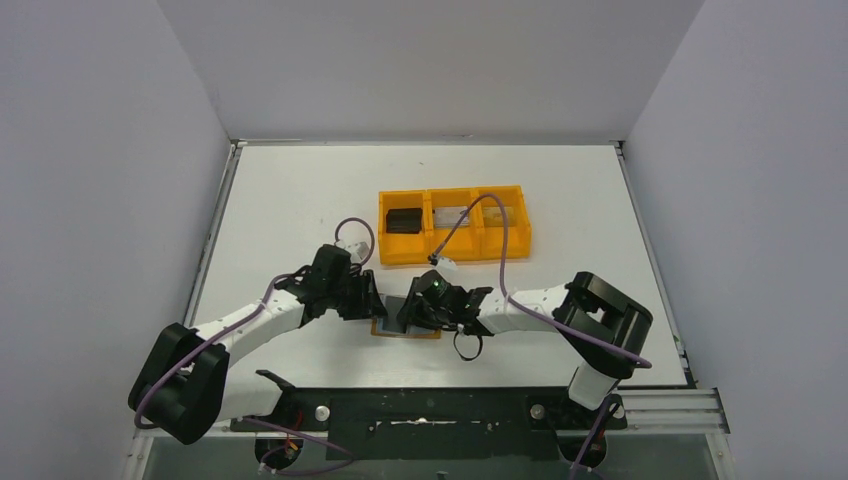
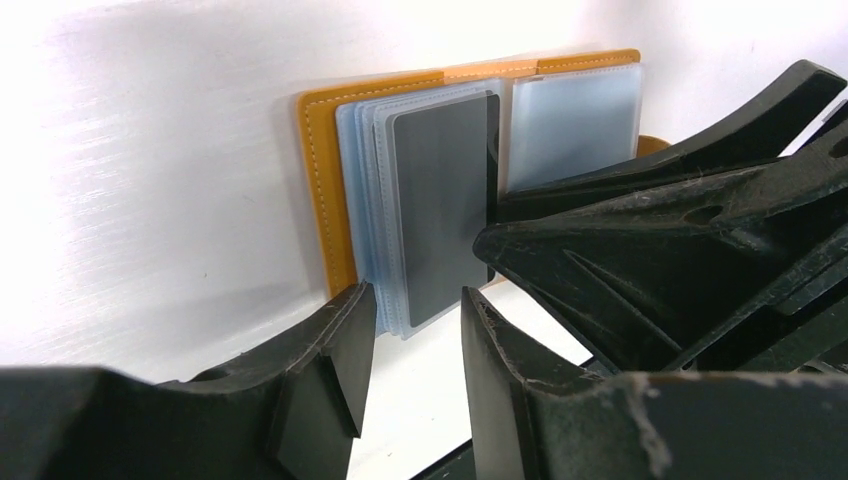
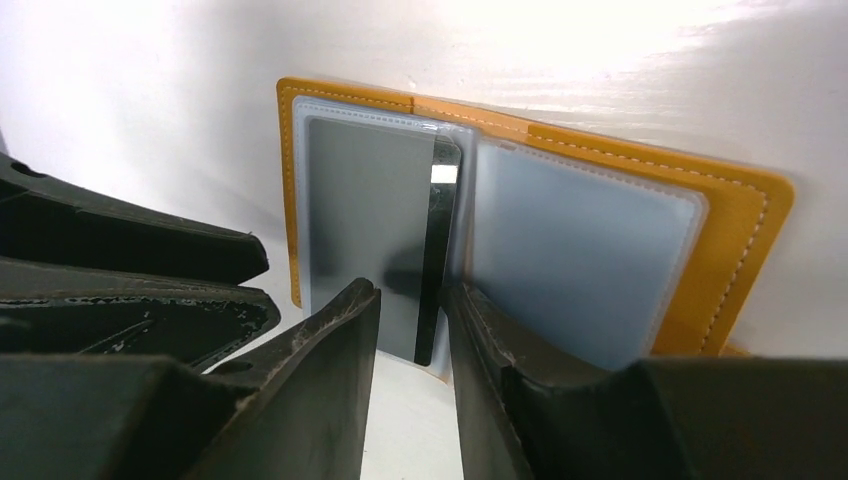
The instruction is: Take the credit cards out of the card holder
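Left claw (image 2: 417,305) half open, right claw (image 3: 412,295) narrower with its grip unclear, both over the open card holder (image 2: 322,190) on the bench (image 1: 300,200): one grey card (image 2: 440,190) still sleeved, a dark card (image 1: 404,220) already in the tray (image 1: 400,252).

Even overhead light left short, soft shadows in the top view. In both wrist views the white desk (image 2: 150,150) blew out into streaked glare near 9 o'clock in the left one and 1 o'clock in the right, and the black plastic pincer fingers (image 2: 325,375) blurred at 6 o'clock.

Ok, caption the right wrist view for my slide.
Right gripper, jaws parted, at the edge of a dark credit card in the open card holder.
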You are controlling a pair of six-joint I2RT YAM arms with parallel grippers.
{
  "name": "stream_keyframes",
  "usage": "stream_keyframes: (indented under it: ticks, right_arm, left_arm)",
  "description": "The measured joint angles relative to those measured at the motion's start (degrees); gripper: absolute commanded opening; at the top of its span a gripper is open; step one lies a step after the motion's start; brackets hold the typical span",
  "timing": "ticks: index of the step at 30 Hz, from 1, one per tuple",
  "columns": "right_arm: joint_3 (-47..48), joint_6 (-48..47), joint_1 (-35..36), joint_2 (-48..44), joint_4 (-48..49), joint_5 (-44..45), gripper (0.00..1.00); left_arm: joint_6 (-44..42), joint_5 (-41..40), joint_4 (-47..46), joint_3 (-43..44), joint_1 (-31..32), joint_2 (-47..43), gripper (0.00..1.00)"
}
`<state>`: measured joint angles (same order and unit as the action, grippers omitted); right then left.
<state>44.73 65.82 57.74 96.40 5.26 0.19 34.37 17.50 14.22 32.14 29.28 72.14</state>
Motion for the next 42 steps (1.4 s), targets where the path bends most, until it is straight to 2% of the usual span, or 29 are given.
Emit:
stream_keyframes:
  ticks: [13, 27, 36, 40, 42]
  right_arm:
    - [8.61, -4.13, 0.66, -0.02, -12.68, 6.12, 0.33]
    - [7.65, -3.30, -0.07, 3.26, -9.94, 3.54, 0.27]
    - [2.80, -1.75, -1.27, 2.08, -2.54, 1.07, 0.18]
    - [-0.94, -0.57, -2.93, 1.16, 3.10, -2.03, 0.09]
    - [-2.49, -0.24, -3.48, 0.76, 5.38, -3.06, 0.01]
  left_arm:
    - [-0.02, -0.11, -0.96, 0.04, 0.31, 0.57, 0.34]
    - [-0.22, 0.98, -2.60, 1.42, 1.01, 4.11, 0.33]
    - [-0.79, 0.66, -2.89, 1.46, 2.84, 7.21, 0.13]
    - [-1.03, 0.20, -2.82, 1.46, 3.21, 7.56, 0.07]
    - [-1.09, -0.17, -2.78, 1.46, 3.32, 7.63, 0.04]
